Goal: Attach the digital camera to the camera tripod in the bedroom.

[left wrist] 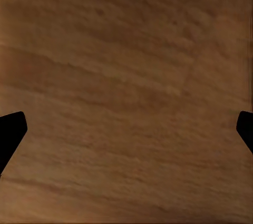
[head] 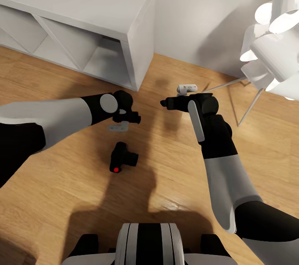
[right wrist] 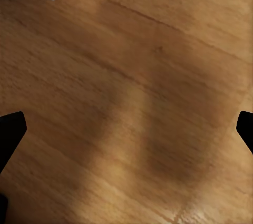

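mostly wood plank floor (head: pixel 174 173) – digital camera (head: pixel 121 158) lying on it, white cube shelf (head: pixel 104 20), both hands spread apart

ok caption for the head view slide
Digital camera lies on the wood floor between both arms, open left gripper just beyond it.

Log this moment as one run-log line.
digital camera: on wood floor, ungrasped | left hand: open, above floor beyond camera | right hand: open, empty | tripod: not identified | white shelf unit: ahead
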Controlling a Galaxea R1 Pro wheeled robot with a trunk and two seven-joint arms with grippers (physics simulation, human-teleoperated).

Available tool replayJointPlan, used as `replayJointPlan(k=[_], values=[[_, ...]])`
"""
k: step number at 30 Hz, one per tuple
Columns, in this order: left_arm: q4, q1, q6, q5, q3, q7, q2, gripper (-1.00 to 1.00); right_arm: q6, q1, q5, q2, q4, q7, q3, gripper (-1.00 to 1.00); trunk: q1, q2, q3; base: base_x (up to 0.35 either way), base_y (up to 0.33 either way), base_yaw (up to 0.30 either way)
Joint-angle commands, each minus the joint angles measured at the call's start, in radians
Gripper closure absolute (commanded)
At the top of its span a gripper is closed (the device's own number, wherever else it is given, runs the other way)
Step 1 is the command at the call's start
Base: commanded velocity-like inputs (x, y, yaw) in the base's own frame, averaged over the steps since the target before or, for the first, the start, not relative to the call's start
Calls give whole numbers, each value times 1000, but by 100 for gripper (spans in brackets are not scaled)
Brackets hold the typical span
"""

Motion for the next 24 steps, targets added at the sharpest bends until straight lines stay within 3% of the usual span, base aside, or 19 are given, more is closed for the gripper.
replayJointPlan(k=[1,13,24], values=[[14,-1,-22,-3,-7,2,-8,-100,4,0,-4,0,-1,-1,0,-100,0,0,-1,0,0,0],[68,5,-153,1,-19,2,-35,-100,4,0,-4,0,-1,-1,0,-100,0,0,-1,0,0,0],[95,17,-205,3,-19,-15,-47,-100,4,0,-4,0,-1,-1,0,-100,0,0,-1,0,0,0]])
